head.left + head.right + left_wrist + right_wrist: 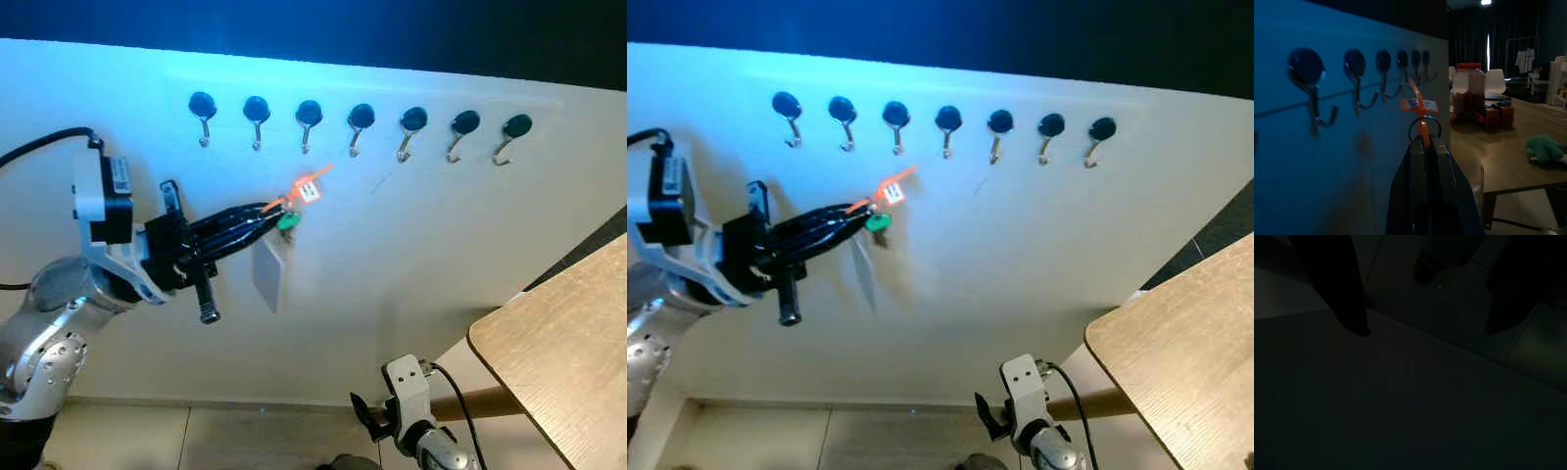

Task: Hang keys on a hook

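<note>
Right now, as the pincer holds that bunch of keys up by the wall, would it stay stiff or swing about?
Probably swing: the keys and a pale tag dangle below the left pincer, hung loosely from a thin ring. The bunch looks light, since two slim fingertips carry it. The orange strap sticks up bent, so it seems springy rather than rigid.

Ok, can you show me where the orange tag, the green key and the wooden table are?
Orange plastic tag (pixel 310 186), left eye view, on its white label.
Green-topped key (pixel 287 222), left eye view, on its green head.
Light wooden table (pixel 568 343), left eye view, on its bare top.
</note>
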You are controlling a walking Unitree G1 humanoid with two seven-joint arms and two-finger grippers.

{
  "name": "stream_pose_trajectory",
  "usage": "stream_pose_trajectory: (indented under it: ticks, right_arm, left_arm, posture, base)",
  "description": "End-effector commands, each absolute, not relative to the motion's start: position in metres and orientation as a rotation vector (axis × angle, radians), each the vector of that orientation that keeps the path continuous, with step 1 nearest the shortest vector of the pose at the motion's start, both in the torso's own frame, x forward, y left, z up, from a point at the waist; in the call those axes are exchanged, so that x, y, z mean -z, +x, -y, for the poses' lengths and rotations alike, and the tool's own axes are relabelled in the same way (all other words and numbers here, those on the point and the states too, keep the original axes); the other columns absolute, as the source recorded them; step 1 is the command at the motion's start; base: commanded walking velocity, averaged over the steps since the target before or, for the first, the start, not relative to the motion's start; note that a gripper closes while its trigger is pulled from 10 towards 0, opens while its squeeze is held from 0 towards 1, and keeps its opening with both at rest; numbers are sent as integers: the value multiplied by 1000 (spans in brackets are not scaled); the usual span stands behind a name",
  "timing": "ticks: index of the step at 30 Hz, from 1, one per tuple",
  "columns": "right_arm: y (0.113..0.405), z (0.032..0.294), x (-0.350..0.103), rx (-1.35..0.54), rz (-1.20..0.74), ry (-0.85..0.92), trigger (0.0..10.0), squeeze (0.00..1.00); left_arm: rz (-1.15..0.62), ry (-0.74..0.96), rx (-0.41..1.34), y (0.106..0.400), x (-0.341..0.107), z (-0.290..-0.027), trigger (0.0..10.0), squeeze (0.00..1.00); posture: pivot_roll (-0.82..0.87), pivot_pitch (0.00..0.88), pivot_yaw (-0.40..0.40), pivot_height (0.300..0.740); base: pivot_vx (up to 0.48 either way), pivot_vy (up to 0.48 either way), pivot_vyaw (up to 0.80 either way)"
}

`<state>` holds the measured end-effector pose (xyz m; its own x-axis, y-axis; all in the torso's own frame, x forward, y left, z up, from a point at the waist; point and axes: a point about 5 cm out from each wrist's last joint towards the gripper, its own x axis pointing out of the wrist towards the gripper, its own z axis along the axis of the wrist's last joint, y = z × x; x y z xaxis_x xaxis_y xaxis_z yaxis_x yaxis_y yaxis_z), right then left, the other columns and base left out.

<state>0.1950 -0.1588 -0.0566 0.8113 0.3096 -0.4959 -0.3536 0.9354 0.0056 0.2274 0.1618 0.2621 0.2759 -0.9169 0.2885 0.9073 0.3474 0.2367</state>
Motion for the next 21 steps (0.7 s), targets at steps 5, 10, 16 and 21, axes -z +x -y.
stream_pose_trajectory:
  ticks: [5,10,16,21]
  right_arm:
    - [188,158,59,-381,-519,-98,10000,0]
    - [187,157,59,-387,-511,-98,10000,0]
    - [186,157,59,-386,-512,-96,10000,0]
    - [186,157,60,-387,-517,-95,10000,0]
  left_arm:
    - [473,91,1116,236,-280,-174,10000,0]
    - [546,75,1033,244,-290,-175,10000,0]
    - [546,60,1025,246,-291,-174,10000,0]
    - [549,54,1006,248,-291,-176,10000,0]
  posture:
    - [71,73,-90,740]
    - [65,73,-83,740]
    - [63,72,-81,740]
    - [63,71,-82,740]
  base:
    - [0,0,0]
    - [0,0,0]
    - [0,0,0]
    - [0,0,0]
